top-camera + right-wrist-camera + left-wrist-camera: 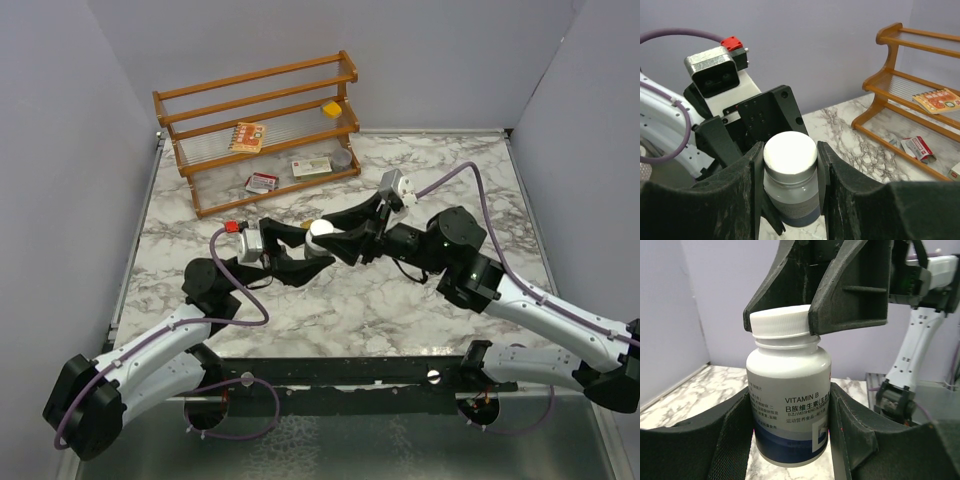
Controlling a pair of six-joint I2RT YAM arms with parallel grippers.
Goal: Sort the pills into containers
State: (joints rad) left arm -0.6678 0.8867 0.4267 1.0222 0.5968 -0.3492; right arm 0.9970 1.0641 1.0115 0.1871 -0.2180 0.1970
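The pill bottle (320, 232), white cap over a white and grey-blue body labelled VITAMIN B, is held upright in the air above the table's middle. My left gripper (303, 256) is shut on the bottle's body (788, 405), one pad on each side. My right gripper (335, 238) comes level from the right and is shut on the white cap (790, 152); its fingers (850, 290) flank the cap (782, 322) in the left wrist view. The cap is on the bottle. No yellow pills and no clear vial show in any view.
A wooden shelf rack (200, 95) stands at the back left. It holds a yellow cube (331, 108), a printed box (247, 136), a low grey tin (342, 157) and two more flat boxes (311, 167) (262, 182). Grey walls close in the table.
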